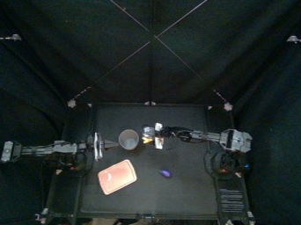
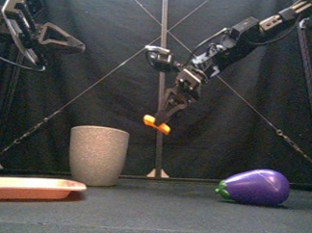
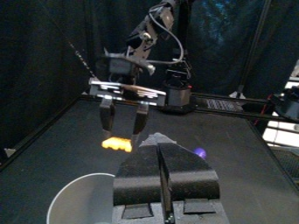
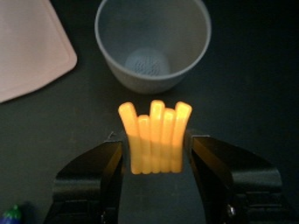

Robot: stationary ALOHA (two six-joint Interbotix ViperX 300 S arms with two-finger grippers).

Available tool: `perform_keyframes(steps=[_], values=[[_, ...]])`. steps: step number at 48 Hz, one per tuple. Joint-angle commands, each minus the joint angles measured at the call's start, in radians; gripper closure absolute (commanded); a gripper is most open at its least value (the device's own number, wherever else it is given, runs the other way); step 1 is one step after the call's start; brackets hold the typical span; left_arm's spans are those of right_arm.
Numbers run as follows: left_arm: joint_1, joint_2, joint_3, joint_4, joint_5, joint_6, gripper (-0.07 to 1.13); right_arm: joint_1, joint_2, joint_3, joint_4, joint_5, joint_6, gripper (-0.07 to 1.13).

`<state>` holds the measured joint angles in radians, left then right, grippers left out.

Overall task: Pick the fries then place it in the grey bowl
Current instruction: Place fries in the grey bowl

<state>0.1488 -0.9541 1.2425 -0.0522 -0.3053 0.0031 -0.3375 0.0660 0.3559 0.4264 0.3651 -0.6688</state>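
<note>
Right tool (image 2: 166,116) grips fries (image 2: 158,123), up-right of cup (image 2: 98,155).

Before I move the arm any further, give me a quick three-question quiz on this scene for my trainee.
1. True or false: the fries already lie inside the grey bowl.
2. What lies on the table to the right of the bowl? A: a purple eggplant. B: a marker pen. C: a sushi roll.
3. Fill in: the fingers shut on the fries belong to the ___ arm.

Key: 1 false, since they hang in the air in the right gripper, beside the bowl and not over it. 2 A. 3 right.
</note>
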Motion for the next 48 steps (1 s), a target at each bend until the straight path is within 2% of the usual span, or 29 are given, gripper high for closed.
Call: perform_keyframes(steps=[1,14,24,39,43,48], values=[[0.002,0.002,-0.014,-0.002,-0.009,0.003,1.06,0.017,-0.058,-0.023,0.009,-0.121,0.0,0.42],[0.003,0.0,-0.014,0.002,-0.031,0.005,1.06,0.046,-0.015,-0.051,0.074,-0.385,0.008,0.42],[0.012,0.0,-0.006,0.003,-0.031,0.005,1.06,0.081,0.072,-0.084,0.135,-0.472,0.006,0.42],[0.02,0.002,0.006,0.003,-0.049,0.005,1.04,0.129,0.184,-0.164,0.167,-0.485,0.009,0.42],[0.021,0.0,0.008,0.006,-0.049,0.005,1.02,0.124,0.207,-0.189,0.179,-0.463,0.011,0.38],[0.023,0.0,0.009,0.008,-0.049,0.005,1.01,0.123,0.244,-0.222,0.219,-0.407,0.011,0.27]])
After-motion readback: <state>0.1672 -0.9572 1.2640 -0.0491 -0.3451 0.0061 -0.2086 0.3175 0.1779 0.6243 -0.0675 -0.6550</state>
